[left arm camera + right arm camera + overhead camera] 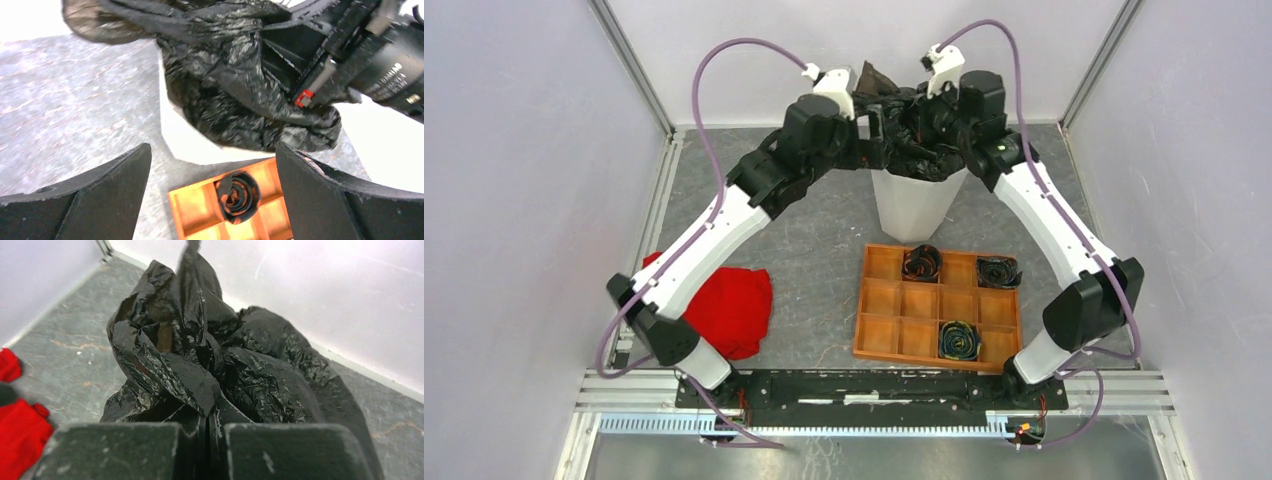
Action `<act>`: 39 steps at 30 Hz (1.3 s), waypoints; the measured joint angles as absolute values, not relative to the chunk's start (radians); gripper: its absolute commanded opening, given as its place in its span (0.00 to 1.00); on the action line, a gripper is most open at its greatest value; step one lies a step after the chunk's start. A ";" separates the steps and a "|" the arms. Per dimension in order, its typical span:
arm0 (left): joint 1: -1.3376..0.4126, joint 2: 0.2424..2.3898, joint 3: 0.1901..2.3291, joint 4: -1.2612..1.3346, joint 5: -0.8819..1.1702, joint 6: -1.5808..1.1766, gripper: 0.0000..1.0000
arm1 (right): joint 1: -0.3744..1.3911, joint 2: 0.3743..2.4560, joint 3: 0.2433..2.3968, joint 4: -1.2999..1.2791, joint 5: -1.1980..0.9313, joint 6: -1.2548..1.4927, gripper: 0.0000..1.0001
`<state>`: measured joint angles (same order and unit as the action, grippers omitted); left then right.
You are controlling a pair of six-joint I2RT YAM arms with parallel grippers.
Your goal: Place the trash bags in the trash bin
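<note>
A crinkled black trash bag (921, 143) is bunched over the mouth of the tall white trash bin (919, 205) at the back middle of the table. My right gripper (936, 122) is above the bin and shut on a fold of the bag (200, 365); in the right wrist view its jaws (212, 412) pinch the plastic. My left gripper (871, 128) is beside the bag on the bin's left, open and empty. In the left wrist view it (212, 155) is spread wide, with the bag (235, 95) and the bin's wall (195, 142) beyond.
An orange-brown compartment tray (886, 335) lies in front of the bin with three rolled black bags (921, 263) in it; one roll (238, 194) shows in the left wrist view. A red cloth (729, 310) lies at front left. Walls enclose the table.
</note>
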<state>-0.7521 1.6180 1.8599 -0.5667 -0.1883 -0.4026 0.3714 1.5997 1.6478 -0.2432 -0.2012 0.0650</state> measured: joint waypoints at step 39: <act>-0.512 1.517 1.562 -0.200 0.220 -0.839 0.77 | 0.397 1.428 1.427 -0.296 -0.053 -0.005 0.00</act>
